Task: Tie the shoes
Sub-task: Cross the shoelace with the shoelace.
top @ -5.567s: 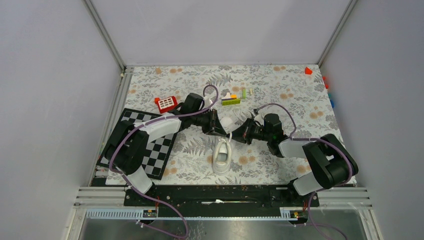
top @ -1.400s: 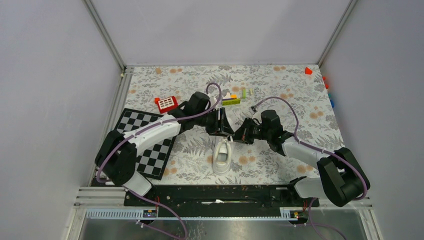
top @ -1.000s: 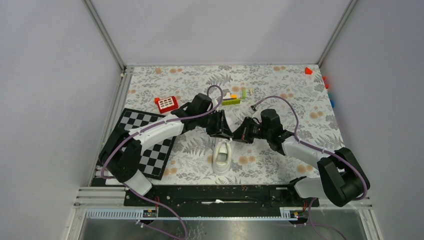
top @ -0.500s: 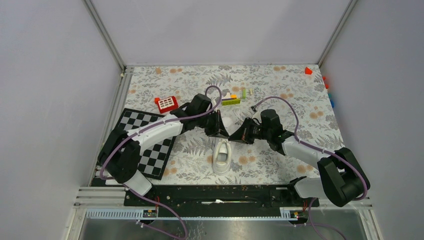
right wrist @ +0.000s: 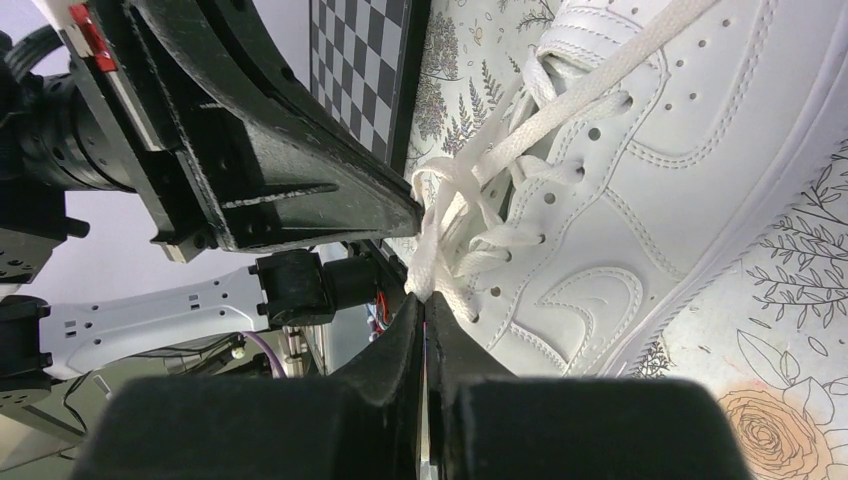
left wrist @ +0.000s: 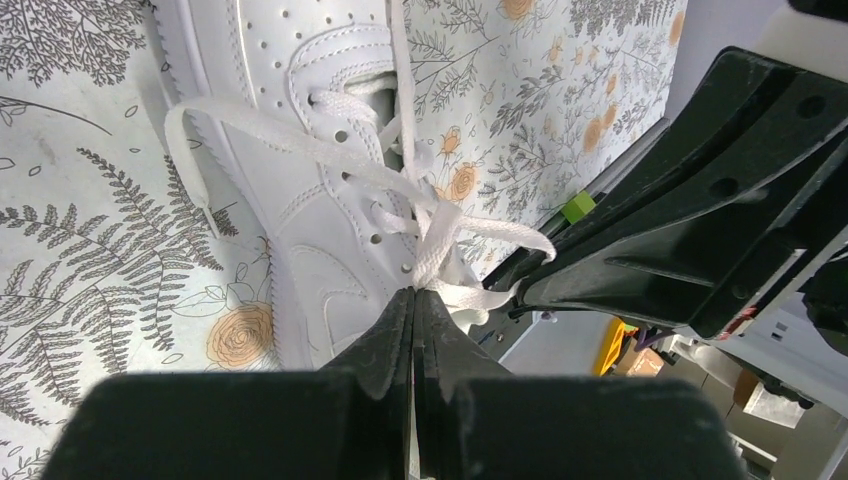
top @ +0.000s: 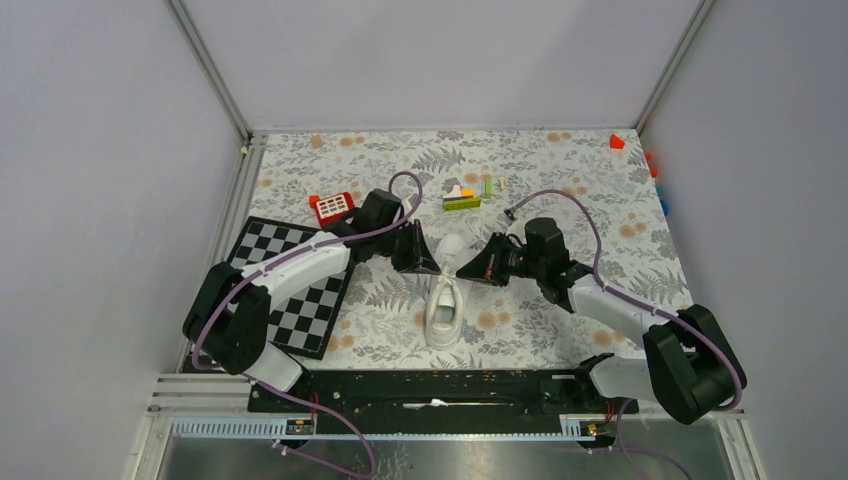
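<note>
Mid-knot: drawing the laces (left wrist: 435, 245) apart over the shoe (top: 444, 312), which lies between the arms toward the near side of the table (top: 560, 170). Clamped on one strand with the left gripper (left wrist: 413, 293), pinched on another with the right gripper (right wrist: 422, 298), tips close together.

Calls next, probably, for an even outward pull on both strands to cinch the crossing without dragging the shoe.

From above: only two black wedges meeting over the shoe, no grip visible. From the wrists: a strand caught at each tip, loose crossing above the eyelets.
</note>
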You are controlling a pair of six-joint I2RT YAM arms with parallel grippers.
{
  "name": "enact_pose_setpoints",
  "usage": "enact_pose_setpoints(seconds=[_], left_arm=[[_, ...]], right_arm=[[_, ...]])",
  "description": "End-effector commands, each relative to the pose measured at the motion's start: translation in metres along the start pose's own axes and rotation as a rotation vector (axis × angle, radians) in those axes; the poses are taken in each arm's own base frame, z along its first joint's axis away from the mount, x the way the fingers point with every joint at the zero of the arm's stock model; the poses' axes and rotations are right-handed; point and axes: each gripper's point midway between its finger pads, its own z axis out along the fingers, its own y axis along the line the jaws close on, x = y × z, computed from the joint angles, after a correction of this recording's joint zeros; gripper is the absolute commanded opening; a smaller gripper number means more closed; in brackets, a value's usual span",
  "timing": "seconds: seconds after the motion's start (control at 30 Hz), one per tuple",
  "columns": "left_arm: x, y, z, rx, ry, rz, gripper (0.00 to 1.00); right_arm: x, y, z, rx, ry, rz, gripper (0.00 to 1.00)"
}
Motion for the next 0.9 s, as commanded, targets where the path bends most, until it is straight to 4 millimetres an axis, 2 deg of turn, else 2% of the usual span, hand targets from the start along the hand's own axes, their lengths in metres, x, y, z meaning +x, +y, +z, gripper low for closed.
enact_pose_setpoints(seconds=[0.0,0.23,0.3,0.57,0.77,0.87], left_arm=[[-0.007,0.002,0.001,0.022,-0.04,0.031,0.0],[-0.003,0.006,0.006,0.041,-0.017,0.017,0.0],[-0.003,0.004,0.007,0.051,-0.009,0.022,0.0],[0.002,0.001,0.014,0.092,0.041,0.025,0.0],[0.0,-0.001,0.012,0.096,0.036,0.03,0.0],[0.0,-0.003,0.012,0.1,0.035,0.033,0.0]], right_arm=[[-0.003,0.013,-0.002,-0.035,-0.014,-0.046,0.0],[0.016,-0.016,-0.009,0.054,0.03,-0.062,0.01],[0.018,-0.02,-0.009,0.069,0.04,-0.062,0.09],[0.007,-0.006,-0.009,0.079,0.058,-0.122,0.4],[-0.006,0.004,-0.01,0.107,0.045,-0.182,0.47],[-0.011,0.0,-0.01,0.157,0.052,-0.2,0.49]])
